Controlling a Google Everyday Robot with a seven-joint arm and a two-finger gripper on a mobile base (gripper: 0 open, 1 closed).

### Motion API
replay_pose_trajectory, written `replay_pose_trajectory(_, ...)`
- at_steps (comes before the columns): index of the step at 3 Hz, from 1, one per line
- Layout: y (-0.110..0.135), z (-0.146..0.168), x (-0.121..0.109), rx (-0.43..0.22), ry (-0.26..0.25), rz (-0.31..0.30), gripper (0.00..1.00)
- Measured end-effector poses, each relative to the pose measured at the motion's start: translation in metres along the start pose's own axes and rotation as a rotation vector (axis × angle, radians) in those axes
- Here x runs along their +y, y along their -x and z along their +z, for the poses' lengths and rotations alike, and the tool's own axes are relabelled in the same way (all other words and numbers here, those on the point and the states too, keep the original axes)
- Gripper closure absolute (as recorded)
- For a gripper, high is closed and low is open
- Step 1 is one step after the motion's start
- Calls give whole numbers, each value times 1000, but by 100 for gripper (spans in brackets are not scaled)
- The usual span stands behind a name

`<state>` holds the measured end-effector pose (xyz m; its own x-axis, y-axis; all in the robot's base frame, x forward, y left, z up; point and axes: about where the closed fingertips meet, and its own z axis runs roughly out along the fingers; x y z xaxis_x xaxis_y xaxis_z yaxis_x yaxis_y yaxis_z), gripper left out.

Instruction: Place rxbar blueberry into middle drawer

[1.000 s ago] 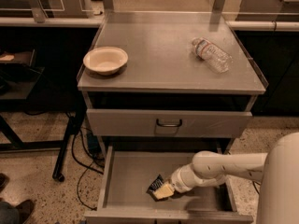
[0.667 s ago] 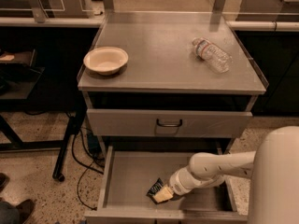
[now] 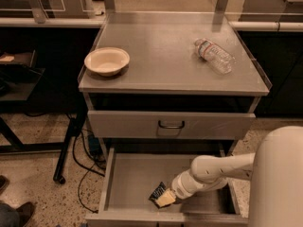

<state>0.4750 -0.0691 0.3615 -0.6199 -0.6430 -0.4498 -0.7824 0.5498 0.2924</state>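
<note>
Pincer (image 3: 164,200) at the arm's end sits low inside the open middle drawer (image 3: 135,176), near its front wall, letting go of the rxbar blueberry (image 3: 156,191). The bar is tilted, its long axis diagonal, free end pointing toward the back-left.

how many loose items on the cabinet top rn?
2: bowl at left, water bottle lying at right. Gripper is down in the open middle drawer, at the rxbar blueberry.
</note>
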Motion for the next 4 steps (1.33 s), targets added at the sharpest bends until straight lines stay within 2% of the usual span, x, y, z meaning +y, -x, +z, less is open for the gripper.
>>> replay_pose_trajectory(1, 0, 0, 0, 0, 0, 0, 63)
replay_pose_trajectory(2, 0, 0, 0, 0, 0, 0, 32)
replay_pose_trajectory(3, 0, 0, 0, 0, 0, 0, 8)
replay_pose_trajectory(4, 0, 0, 0, 0, 0, 0, 0)
